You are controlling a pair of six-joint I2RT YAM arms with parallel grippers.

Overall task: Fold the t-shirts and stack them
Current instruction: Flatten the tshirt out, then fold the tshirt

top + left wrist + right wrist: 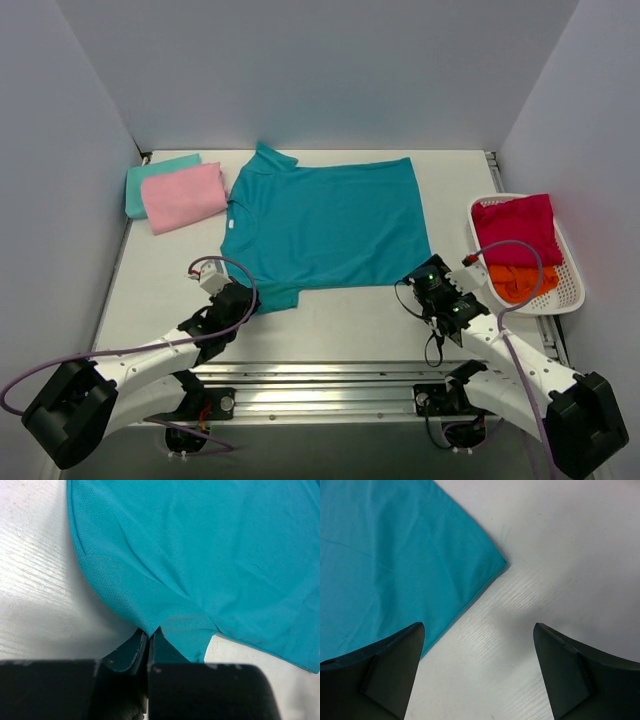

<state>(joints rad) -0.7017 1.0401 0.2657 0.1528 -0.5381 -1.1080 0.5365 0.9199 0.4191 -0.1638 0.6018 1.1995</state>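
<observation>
- The deep teal t-shirt [325, 225] lies spread flat in the middle of the table [340, 320], collar to the left and hem to the right.
- One sleeve points to the far side; the other reaches toward the near edge.
- The left gripper [243, 297] is right on that near sleeve.
- In the left wrist view, the left gripper [150, 635] has its jaws pressed together with a fold of the teal sleeve edge pinched between them. The cloth [200, 555] rises away from the pinch in soft creases.
- The right gripper [425, 275] sits low at the near-right hem corner of the same shirt.
- In the right wrist view, the right gripper [479, 625] is spread wide and holds nothing, with bare white table between its fingers [395, 655].
- One finger hangs over the shirt's edge and the other over bare table. The hem corner [490, 562] lies just ahead of the gap.
- In the far-left corner, a folded pink t-shirt [185, 197] rests on a folded pale aqua t-shirt [150, 178]. The aqua one peeks out along the left and far sides.
- That little stack sits just left of the teal shirt's collar. I cannot tell whether they touch.
- At the right edge stands a white lattice basket [575, 290].
- Inside it, a crimson t-shirt [517, 228] is bunched in the far part and an orange t-shirt [520, 282] in the near part.
</observation>
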